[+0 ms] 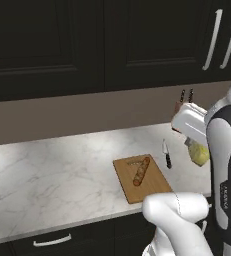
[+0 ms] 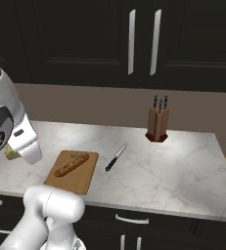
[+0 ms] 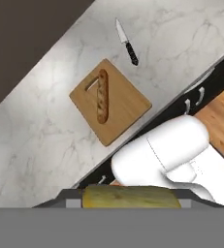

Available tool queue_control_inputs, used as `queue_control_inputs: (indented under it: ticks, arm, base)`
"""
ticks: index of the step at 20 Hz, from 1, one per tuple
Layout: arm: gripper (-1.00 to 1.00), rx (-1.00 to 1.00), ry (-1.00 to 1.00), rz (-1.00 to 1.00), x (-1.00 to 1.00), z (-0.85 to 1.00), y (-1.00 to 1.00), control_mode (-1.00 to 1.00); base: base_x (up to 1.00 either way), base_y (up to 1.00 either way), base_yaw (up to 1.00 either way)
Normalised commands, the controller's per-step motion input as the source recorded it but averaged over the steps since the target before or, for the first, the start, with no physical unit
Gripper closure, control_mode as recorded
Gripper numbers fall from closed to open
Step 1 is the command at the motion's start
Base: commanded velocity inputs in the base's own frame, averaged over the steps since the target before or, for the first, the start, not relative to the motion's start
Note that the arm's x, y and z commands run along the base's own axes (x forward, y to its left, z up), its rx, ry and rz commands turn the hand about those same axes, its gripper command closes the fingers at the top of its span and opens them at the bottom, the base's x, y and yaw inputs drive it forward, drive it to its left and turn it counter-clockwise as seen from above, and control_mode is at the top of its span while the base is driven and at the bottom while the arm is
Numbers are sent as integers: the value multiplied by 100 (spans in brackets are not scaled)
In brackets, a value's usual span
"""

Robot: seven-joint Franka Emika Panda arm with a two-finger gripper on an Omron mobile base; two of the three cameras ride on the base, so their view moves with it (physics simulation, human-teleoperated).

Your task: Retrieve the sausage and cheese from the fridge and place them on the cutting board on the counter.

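Observation:
My gripper (image 1: 197,149) is shut on the cheese (image 1: 200,155), a pale yellow-green chunk held in the air above the counter (image 1: 52,175), to the right of the cutting board (image 1: 154,184). In the hand view the cheese (image 3: 130,197) sits between the fingertips, with the cutting board (image 3: 128,104) far below. From the right base view a corner of the cheese (image 2: 10,154) peeks out behind the white hand, left of the board (image 2: 80,178). A long orange-tan speckled sausage (image 1: 141,171) lies on the board. The fridge is out of view.
A black-handled knife (image 1: 167,155) lies on the counter just right of the board. A wooden knife block (image 2: 158,123) stands at the back wall. Dark wall cabinets hang above. The arm's white elbow (image 1: 179,210) bulges over the counter's front edge.

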Motion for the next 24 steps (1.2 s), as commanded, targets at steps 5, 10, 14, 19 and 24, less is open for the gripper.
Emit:
queue_control_inputs:
  ticks: [5,10,14,19,24]
  arm:
    - [100,-4,35,10,-6,-75,55,-100]
    - [100,-1,29,4,55,-68,31,-100]
    - [100,-10,2,0,76,-60,45,-100]
    - [100,-15,-1,-1,58,-53,37,-100]
    - [100,-15,-2,-4,74,-29,5,-100]
  base:
    - [0,0,0]
    - [0,0,0]
    - [0,0,0]
    - [0,0,0]
    - [0,0,0]
